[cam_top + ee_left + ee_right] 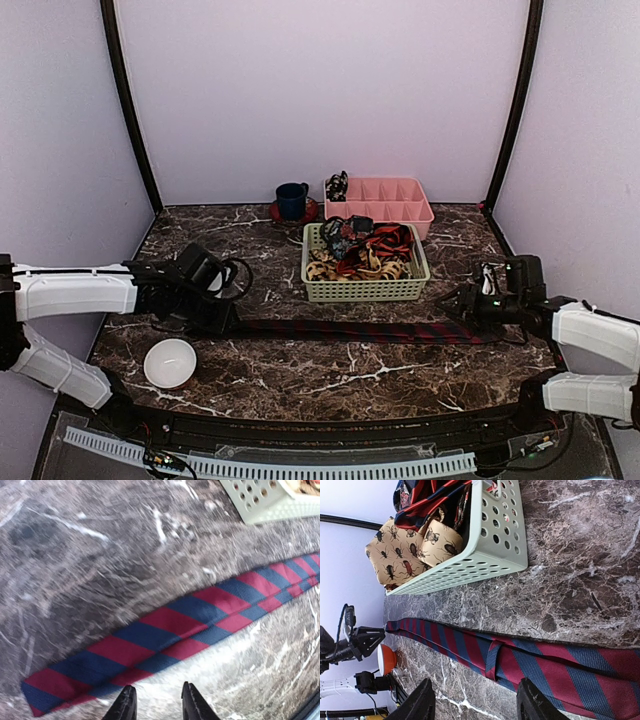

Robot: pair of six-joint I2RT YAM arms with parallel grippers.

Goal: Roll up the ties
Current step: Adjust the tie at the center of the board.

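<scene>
Dark marble tabletop [300, 372], pale lilac walls behind. One striped tie [350, 331], navy and red, lies flat and straight across the near-middle, narrow end left, wide end right.

Left tool [158, 707] is at the narrow end with its fingers parted. Bare marble shows between them and nothing is held; the tie tip lies just beyond the fingertips. Right tool [477, 702] is at the wide end, released and spread wide. It hangs over the tie and is not pinching it, though the tie's edge runs close to one finger.

Step, as I judge it: the tie is laid out and rolling has not started. Next move probably calls for the left tool to catch the narrow tip and turn it over onto itself, while the right tool steadies the far length so the tie stays straight.

More ties [360, 250] are piled in the green basket [365, 291] just beyond the striped one, some tan with insect print [405, 550]. Pink tray [420, 212] sits farther back, with a small dark coil [337, 185] in its far-left compartment. Blue mug [292, 200] sits left of the tray, white bowl [170, 362] near left.

Hard to tell:
- The left wrist view is motion-blurred.
- The wide tip is cut off in the right wrist view.
- The basket count is unclear.
- The coil's pattern is too small to read.
</scene>
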